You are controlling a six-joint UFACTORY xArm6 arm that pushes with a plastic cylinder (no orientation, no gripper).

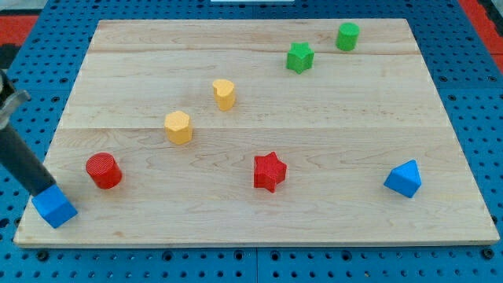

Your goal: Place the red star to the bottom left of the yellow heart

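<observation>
The red star (269,171) lies on the wooden board, a little below the middle. The yellow heart (224,93) stands above it and to its left, toward the board's upper middle. My rod comes in from the view's left edge and my tip (41,191) rests at the board's bottom-left corner, touching the top of the blue cube (54,207). The tip is far to the left of the red star.
A yellow hexagon (178,126) sits below-left of the heart. A red cylinder (104,170) is near the left edge. A green star (299,57) and a green cylinder (347,36) are at the top right. A blue triangular block (404,178) is at the lower right.
</observation>
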